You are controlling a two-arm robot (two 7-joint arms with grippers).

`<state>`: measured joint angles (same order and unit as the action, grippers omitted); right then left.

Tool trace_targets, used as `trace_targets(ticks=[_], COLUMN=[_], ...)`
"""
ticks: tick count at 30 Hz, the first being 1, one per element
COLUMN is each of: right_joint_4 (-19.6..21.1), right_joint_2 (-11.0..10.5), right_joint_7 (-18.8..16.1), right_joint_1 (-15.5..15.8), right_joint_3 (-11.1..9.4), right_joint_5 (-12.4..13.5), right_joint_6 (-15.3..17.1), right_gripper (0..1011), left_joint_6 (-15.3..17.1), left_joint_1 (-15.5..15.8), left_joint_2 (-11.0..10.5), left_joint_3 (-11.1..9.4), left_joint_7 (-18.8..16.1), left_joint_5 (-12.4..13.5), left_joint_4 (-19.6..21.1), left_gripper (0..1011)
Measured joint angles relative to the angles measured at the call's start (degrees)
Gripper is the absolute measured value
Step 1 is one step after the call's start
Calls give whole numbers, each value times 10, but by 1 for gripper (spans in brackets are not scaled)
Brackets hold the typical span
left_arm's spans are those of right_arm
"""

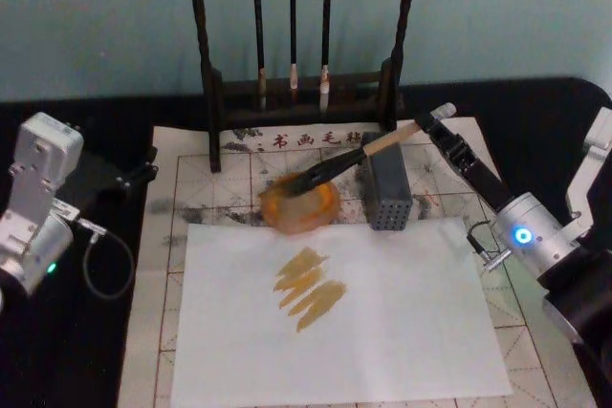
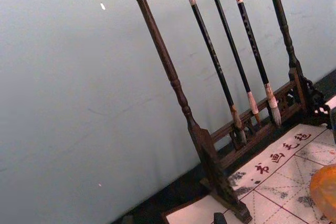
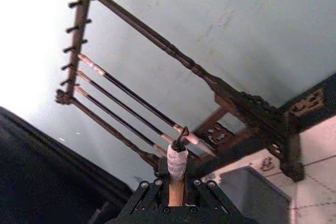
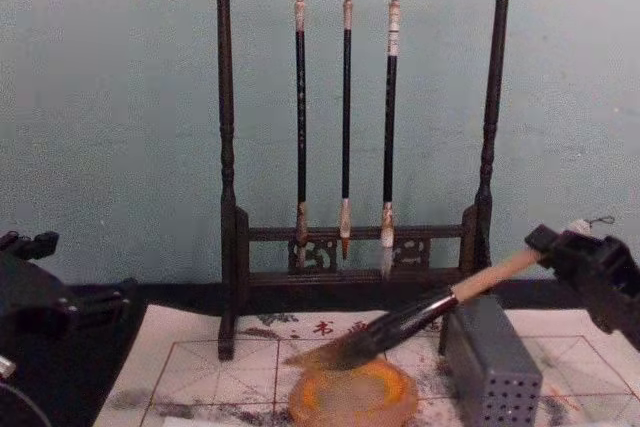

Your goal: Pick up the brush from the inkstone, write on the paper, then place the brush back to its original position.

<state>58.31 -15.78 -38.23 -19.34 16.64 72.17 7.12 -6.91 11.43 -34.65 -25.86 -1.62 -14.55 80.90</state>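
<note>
The brush (image 1: 356,154) lies slanted, its dark bristles over the far rim of the round orange-brown inkstone (image 1: 302,208). Its pale handle passes just over the grey perforated block (image 1: 385,189). My right gripper (image 1: 430,124) comes in from the right and is shut on the handle near its wrapped end (image 3: 177,162). From the chest the brush (image 4: 425,315) slopes down from that gripper (image 4: 560,247) to the inkstone (image 4: 352,395). The gridded paper (image 1: 196,193) lies under everything. My left gripper (image 1: 122,179) is parked at the far left.
A plain white sheet (image 1: 382,332) with orange-brown strokes (image 1: 308,286) covers the paper's near part. A dark wooden rack (image 1: 212,93) with three thin hanging brushes (image 4: 346,117) stands at the back. Black cloth surrounds the paper.
</note>
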Motion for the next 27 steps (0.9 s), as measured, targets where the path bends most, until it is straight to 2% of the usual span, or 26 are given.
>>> trace_targets(ticks=[11,27], right_joint_4=[46,102], right_joint_2=[-20,-64], right_joint_7=[-7,-21], right_joint_1=[15,30], right_joint_3=[5,30], right_joint_5=[28,32], right_joint_6=[9,9], right_gripper=[182,182], left_joint_6=[0,0], left_joint_1=[0,0], left_joint_2=[0,0], left_joint_3=[0,0], left_joint_7=[0,0], left_joint_5=[0,0], left_joint_4=[0,0], left_gripper=[1001,1001])
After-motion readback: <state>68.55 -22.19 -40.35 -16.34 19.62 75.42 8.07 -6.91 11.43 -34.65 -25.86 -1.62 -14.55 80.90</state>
